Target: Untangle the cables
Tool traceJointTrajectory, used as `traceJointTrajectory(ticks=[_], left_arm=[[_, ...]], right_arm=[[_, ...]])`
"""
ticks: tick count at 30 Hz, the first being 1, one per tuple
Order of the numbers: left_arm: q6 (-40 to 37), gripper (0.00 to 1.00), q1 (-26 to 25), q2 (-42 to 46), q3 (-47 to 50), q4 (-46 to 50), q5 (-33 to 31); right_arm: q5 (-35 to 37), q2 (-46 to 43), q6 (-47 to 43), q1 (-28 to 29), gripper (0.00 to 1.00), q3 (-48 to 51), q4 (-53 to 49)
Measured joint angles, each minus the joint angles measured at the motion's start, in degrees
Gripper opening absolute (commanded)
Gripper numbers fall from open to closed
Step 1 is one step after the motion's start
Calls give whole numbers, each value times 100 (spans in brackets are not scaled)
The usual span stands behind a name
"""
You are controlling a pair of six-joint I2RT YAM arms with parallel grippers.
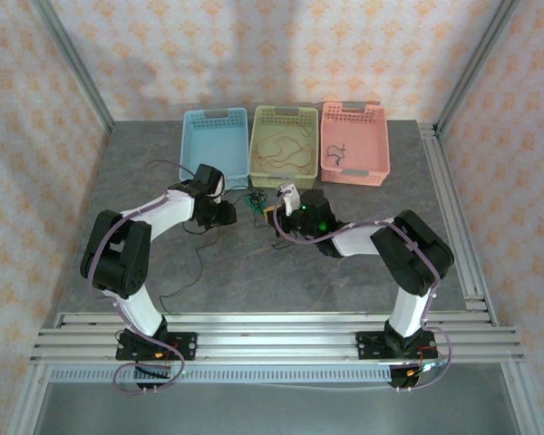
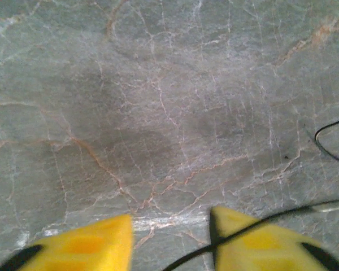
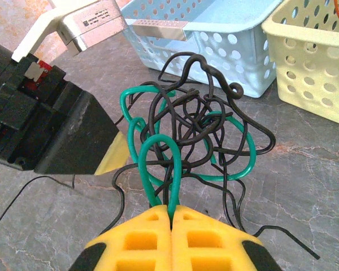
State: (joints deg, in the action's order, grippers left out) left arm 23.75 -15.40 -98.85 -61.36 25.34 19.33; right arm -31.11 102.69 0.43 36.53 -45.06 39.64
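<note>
Left arm: elbow folded back toward the left edge, forearm reaching in to the middle of the grey, marble-veined tabletop (image 1: 163, 263). My left gripper (image 2: 170, 228) points down at the stone. Its yellow, foam-like fingertips stand a narrow gap apart with bare surface between them. A thin black strand (image 2: 271, 217) crosses my right-hand fingertip; I cannot tell whether it is pinched.

Mid-surface, between my two wrists: the cables (image 3: 198, 135), a loose knot of glossy black and dark green wire. The right wrist view separates the loops, where the overhead view gives just a dark clump. Black tails trail over the stone toward the near edge.

Right arm: elbow high near the right edge, forearm low toward the centre. My right gripper (image 3: 171, 213) has its fingers pressed together, clamped on a green loop and black strands at the knot's foot.

Far edge, overhead: a pale blue perforated plastic basket (image 1: 199, 159), a yellow-green basket (image 1: 261, 122) holding an orange-red wire (image 1: 286, 149), and a pink basket (image 1: 374, 136) holding a short black wire (image 1: 338, 152).
</note>
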Motion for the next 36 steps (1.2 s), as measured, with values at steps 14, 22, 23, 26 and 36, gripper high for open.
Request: traceJointTrajectory(ticks=[14, 22, 23, 26, 36], left_arm=[[264, 0, 0, 1864, 678, 138, -957], [675, 0, 529, 4028, 1104, 479, -1602], [702, 0, 588, 4277, 1134, 557, -1668], [780, 0, 671, 4922, 1139, 837, -1845], [984, 0, 844, 6319, 953, 1738, -3224]], right_arm=[[1178, -273, 111, -98, 0, 695, 570], [2472, -645, 457, -516, 0, 1300, 1502], [2669, -684, 474, -527, 0, 1370, 1578], [3182, -809, 498, -509, 0, 1530, 1764], [4990, -988, 553, -634, 0, 1812, 1873]])
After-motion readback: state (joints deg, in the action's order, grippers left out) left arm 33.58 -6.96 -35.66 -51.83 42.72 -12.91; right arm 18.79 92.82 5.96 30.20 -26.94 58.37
